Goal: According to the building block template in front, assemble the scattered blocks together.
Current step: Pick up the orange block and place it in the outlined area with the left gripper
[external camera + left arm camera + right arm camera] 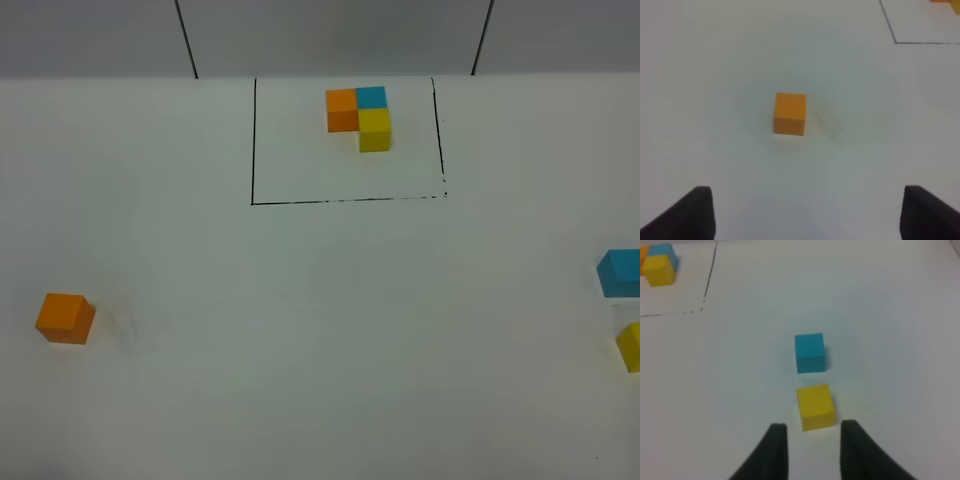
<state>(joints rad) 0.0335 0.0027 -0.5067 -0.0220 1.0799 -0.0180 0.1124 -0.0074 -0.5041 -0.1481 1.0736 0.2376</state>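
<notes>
Hovering above white desk (300, 330): left end effector (805, 212) spread wide near small matte orange cube (789, 113); right end effector (811, 450) empty, fingers drawn in, just short of small matte yellow cube (815, 406).

high overhead view, 2 wrist views (close)

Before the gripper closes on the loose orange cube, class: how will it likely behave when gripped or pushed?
The orange cube looks rigid with flat faces, so it should grip squarely. Sitting flat on the white table, it would probably slide, not roll. Its matte surface suggests little slipping.
</notes>
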